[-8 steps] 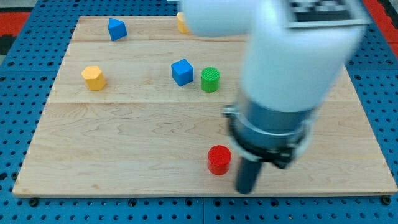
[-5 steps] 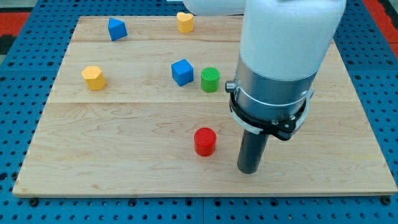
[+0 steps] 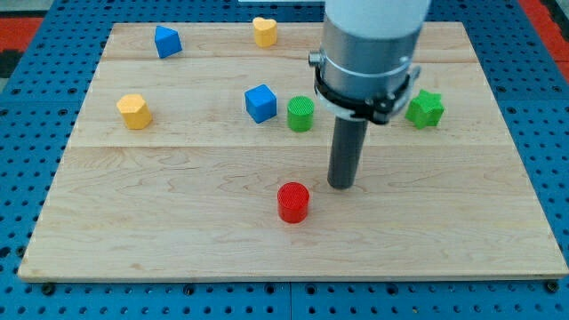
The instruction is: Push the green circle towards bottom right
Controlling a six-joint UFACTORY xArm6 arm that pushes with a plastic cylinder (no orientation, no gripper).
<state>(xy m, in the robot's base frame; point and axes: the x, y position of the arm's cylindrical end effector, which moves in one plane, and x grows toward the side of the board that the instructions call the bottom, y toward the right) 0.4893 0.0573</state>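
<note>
Near the centre of the wooden board (image 3: pixel 178 222), slightly toward the view's right, my tip (image 3: pixel 341 185) rests on the surface. The rod carries no pincer, so there is nothing to report as open or closed; it grips nothing.

The green circle (image 3: pixel 300 114) stands up and to the left of my tip, nearer the board's top edge, apart from it with bare wood between. The rod's upper body passes just beside the circle's right flank in the view; contact there cannot be confirmed.

The blue cube (image 3: pixel 260 103) sits just left of the green circle, close but with a narrow gap. The red cylinder (image 3: pixel 292 202) lies below and left of my tip, near it and not touching, toward the board's bottom edge.

The green star (image 3: pixel 425 108) lies toward the right edge, right of the arm's housing. The yellow hexagonal block (image 3: pixel 133 110) sits near the left edge. A second blue block (image 3: pixel 166 41) occupies the area near the top left corner; its exact shape is unclear. The yellow heart-shaped block (image 3: pixel 264 31) lies at the top edge, left of the arm.
</note>
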